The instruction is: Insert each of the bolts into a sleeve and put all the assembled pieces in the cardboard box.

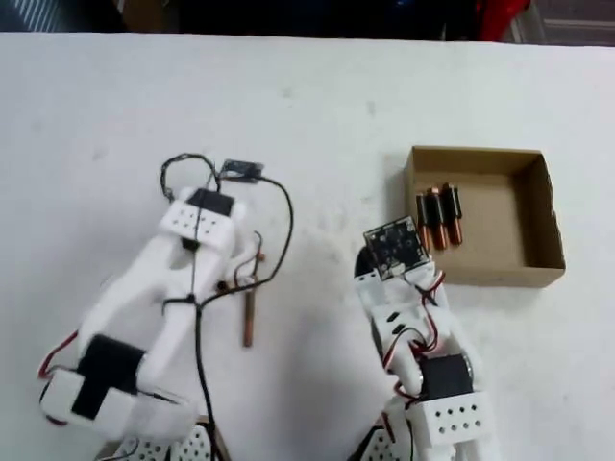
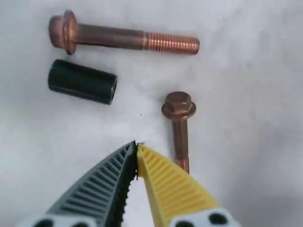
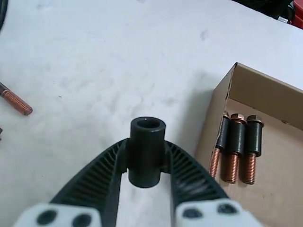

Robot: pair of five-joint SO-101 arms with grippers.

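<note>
Three sleeved copper bolts (image 3: 235, 149) lie in the brown cardboard box (image 3: 284, 179); two bare bolts (image 2: 124, 39) remain. Meanwhile the right gripper (image 3: 146, 144) clamps a black cylindrical sleeve (image 3: 147, 156), and the left gripper (image 2: 137, 146) is pinched together, empty.

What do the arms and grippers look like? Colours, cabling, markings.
White plastic shells, black motors, red and black wires on left arm and right arm. The left gripper has one grey ribbed finger, one yellow; the right gripper two black ribbed fingers.
</note>
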